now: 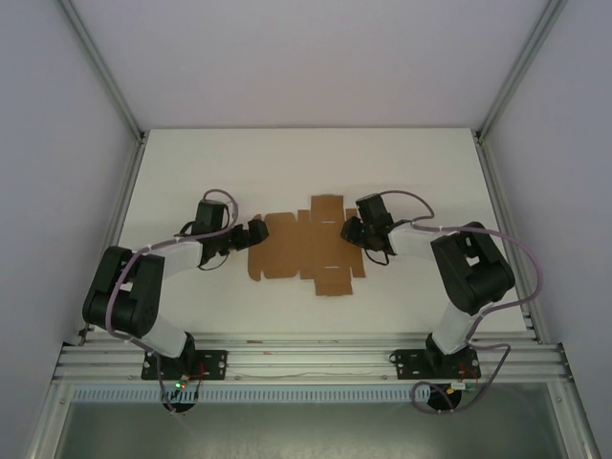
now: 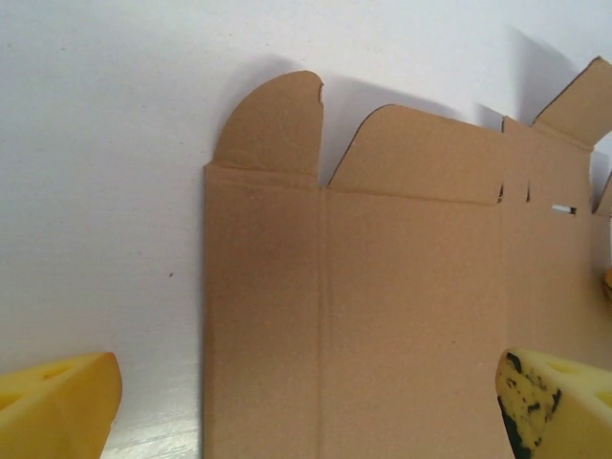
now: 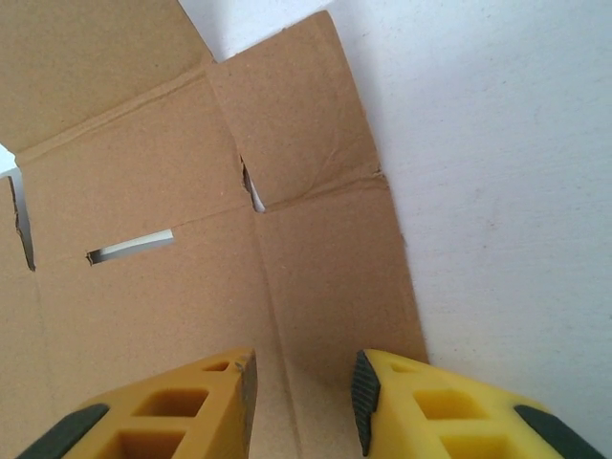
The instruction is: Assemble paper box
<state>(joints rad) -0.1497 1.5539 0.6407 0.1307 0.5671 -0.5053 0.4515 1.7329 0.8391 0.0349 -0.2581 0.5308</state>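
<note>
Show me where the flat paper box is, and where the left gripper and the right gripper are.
paper box (image 1: 304, 251), top external view, middle panel of the flat sheet.
left gripper (image 2: 308, 387), left wrist view, midway between its yellow fingertips.
right gripper (image 3: 304, 375), right wrist view, midway between its yellow fingertips.

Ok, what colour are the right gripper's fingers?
Yellow fingers with dark pads, clearest in the right wrist view.

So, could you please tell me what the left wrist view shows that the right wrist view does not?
Left wrist: two rounded flaps at the sheet's edge, and the left gripper open wide. Right wrist: a straight-edged flap with a wrinkled crease, and the right gripper partly shut over a panel. Both: the paper box, an unfolded flat sheet on the white table.
</note>
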